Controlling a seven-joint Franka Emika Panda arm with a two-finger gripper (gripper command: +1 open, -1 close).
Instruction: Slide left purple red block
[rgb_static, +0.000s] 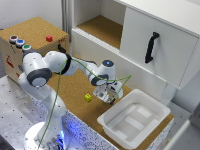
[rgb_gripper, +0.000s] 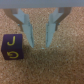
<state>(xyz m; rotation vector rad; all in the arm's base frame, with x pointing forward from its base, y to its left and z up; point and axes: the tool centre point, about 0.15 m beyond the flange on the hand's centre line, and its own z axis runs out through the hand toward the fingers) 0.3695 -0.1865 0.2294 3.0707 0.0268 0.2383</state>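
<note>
White, jointed robot arm (rgb_static: 55, 65) bent low over a cork-covered tabletop (rgb_static: 75, 87) in the exterior view. Ends in a gripper (rgb_static: 106, 94) close above the cork, just beside the upper-left side of a white plastic rectangular bin (rgb_static: 132, 117).

Close-up from the wrist: two pale blue fingers (rgb_gripper: 25, 30) spread apart, with only bare cork in the gap of the gripper (rgb_gripper: 39, 37). Clamped on nothing.

Small dark purple cube block with yellow letters (rgb_gripper: 13, 46) resting on the cork outside that gap, just beside one fingertip. Not touching it.

From outside, a small yellowish cube (rgb_static: 88, 97) on the cork near the gripper, toward the exterior view's left of it. Too small to tell whether the same block as in the close-up.

Further back on the exterior view's left, a cork-topped wooden box (rgb_static: 37, 30) carrying a small red block (rgb_static: 49, 38) and three round coloured buttons (rgb_static: 20, 42).

On the exterior view's right, a white cabinet (rgb_static: 155, 30) with a black handle (rgb_static: 151, 47) on its door and an open wooden shelf beside it.
</note>
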